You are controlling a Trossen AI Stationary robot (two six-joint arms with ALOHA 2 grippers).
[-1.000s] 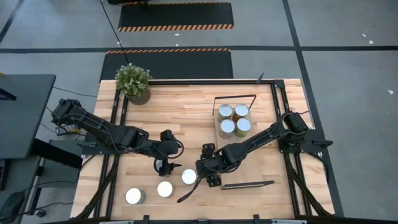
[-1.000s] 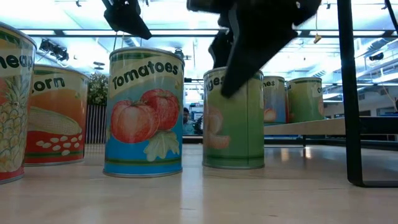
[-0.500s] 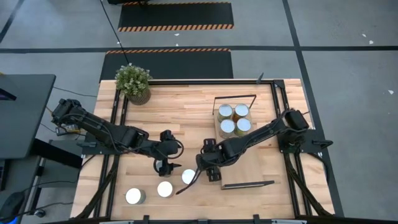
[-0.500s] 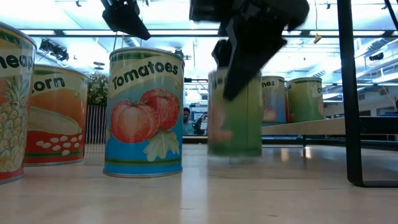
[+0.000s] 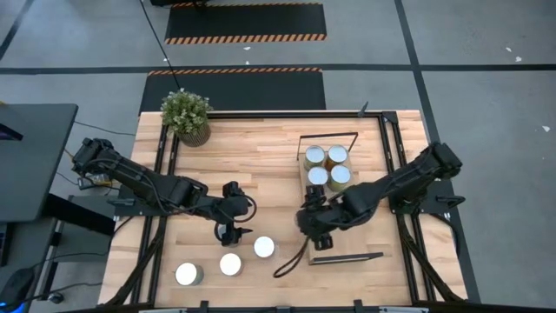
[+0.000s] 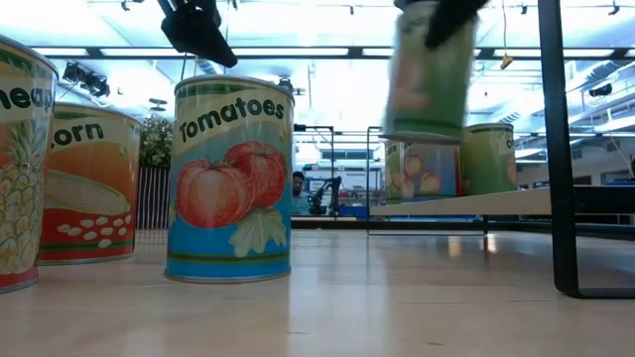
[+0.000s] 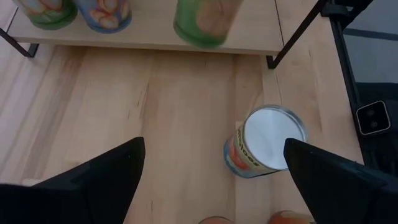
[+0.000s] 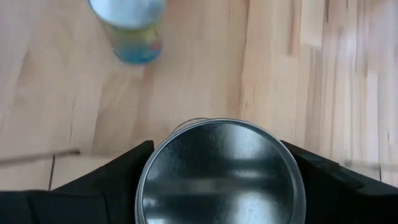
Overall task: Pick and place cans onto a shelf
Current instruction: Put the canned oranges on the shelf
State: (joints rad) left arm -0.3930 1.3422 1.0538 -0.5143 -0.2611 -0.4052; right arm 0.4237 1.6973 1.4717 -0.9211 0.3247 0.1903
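While a green-labelled can [image 6: 429,69] is held clear of the table in the right gripper [image 5: 314,221], the transport step of the task is judged to be in hand. In the right wrist view the can's round silver top [image 8: 221,172] is seen clasped between the two dark fingers [image 8: 93,183]. From above, this gripper is placed over the left edge of the shelf [image 5: 310,181], on which four cans [image 5: 327,168] are already grouped at the far end, between the black wire frames [image 5: 328,135].

The next move is judged to call for carrying the can over the bare near part of the board and lowering it upright, beside the four cans but not touching them, before the fingers are released. The lifted can is seen in the low view above board level, so the shelf edge appears to be cleared already; the near wire frame [image 5: 346,257] and the standing cans are the edges to be watched.

The left gripper [image 5: 229,231] is held with its fingers spread, grasping nothing, above the tomato can [image 6: 233,178]. Four cans [image 5: 228,263] remain on the tabletop [image 5: 252,161] near the front edge, with open wood between them and the shelf. A potted plant [image 5: 187,114] stands well apart at the far left corner.
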